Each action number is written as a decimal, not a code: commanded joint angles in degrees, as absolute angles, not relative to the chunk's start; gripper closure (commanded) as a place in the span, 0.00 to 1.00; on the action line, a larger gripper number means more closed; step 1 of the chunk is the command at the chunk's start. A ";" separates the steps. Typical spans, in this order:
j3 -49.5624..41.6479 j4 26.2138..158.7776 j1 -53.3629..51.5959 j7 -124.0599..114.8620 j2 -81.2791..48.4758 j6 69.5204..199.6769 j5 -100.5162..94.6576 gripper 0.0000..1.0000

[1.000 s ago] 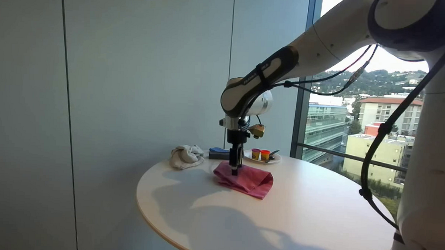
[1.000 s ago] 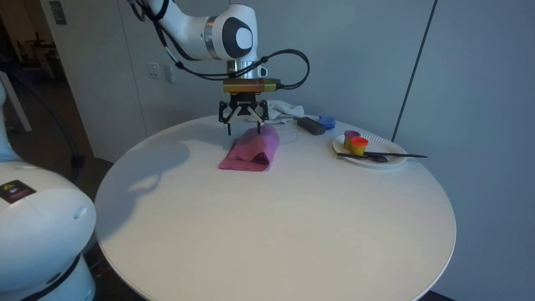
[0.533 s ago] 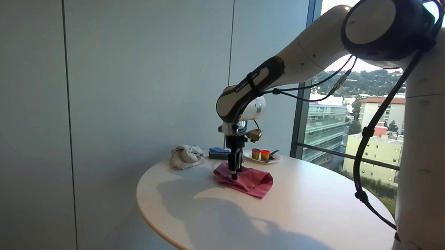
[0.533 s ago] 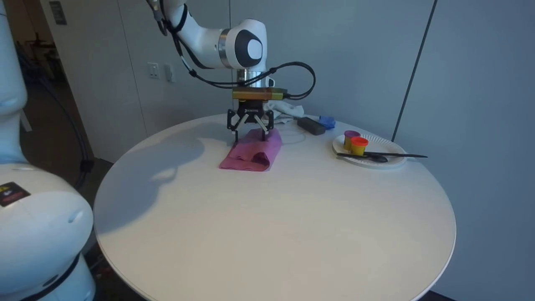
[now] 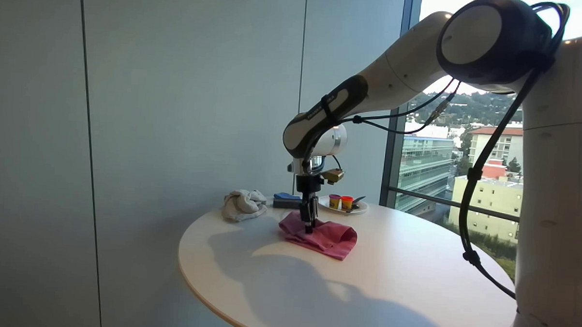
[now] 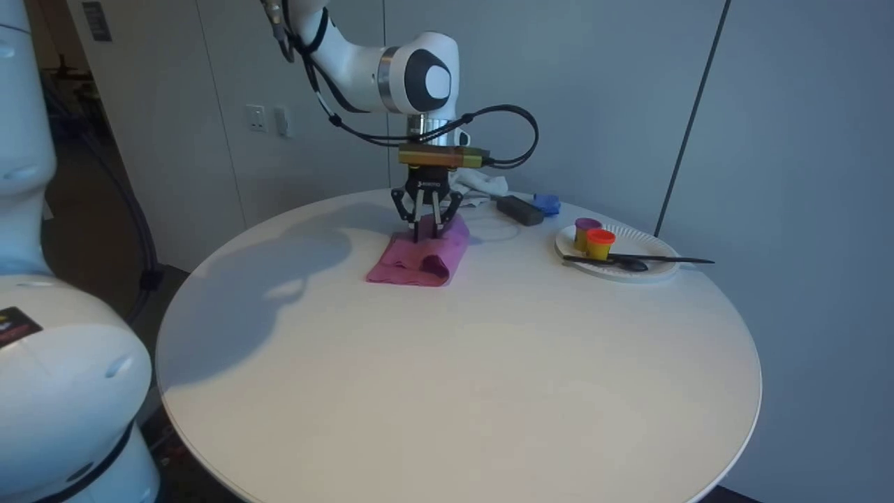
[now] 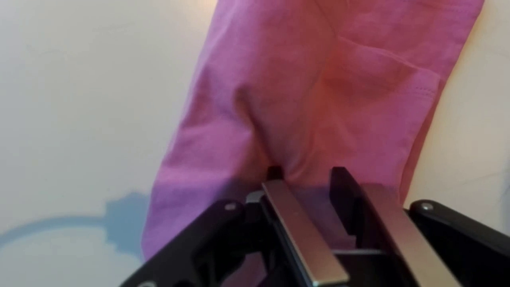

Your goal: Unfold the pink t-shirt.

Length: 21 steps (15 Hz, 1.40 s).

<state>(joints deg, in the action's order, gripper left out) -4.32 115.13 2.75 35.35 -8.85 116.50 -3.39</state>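
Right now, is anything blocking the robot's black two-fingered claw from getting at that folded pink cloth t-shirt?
Nothing visible: the black two-fingered gripper is open, tips right at the folded pink cloth t-shirt. The crumpled whitish cloth and dark rectangular block lie apart from it.
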 commanded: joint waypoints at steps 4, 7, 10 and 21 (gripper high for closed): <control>-3.28 112.58 4.08 34.15 -9.97 114.75 -2.31 1.00; -3.33 112.75 4.22 33.60 -9.58 114.95 -2.36 0.96; -3.34 114.33 4.31 33.95 -6.73 115.99 -2.59 0.96; -4.66 125.18 6.06 16.29 13.21 113.76 -25.51 0.96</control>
